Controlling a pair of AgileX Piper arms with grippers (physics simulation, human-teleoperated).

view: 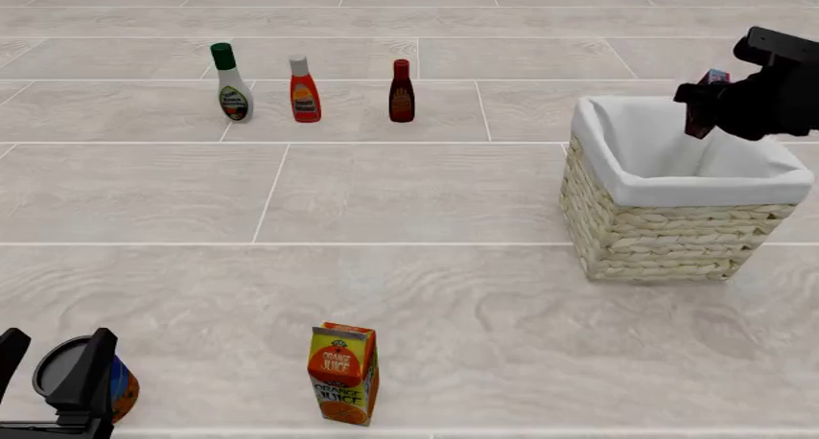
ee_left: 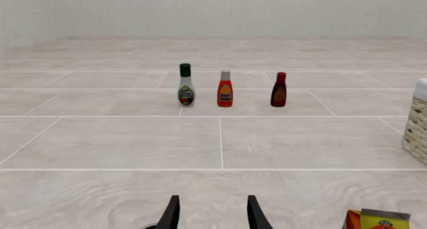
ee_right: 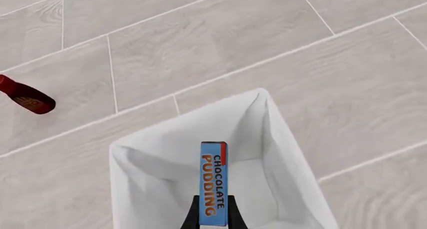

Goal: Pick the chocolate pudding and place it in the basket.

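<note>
Three bottles stand in a row at the far side: a white one with a green cap (view: 232, 82), an orange-red one with a white cap (view: 303, 90), and a dark red one (view: 402, 91). An orange juice carton (view: 343, 374) stands upright, near, well apart from them.

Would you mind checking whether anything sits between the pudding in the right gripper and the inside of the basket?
Nothing visible does. The right gripper holds the pudding directly above the basket, whose white lining shows nothing inside it in the right wrist view. The bottles and juice carton stand well away from it.
</note>
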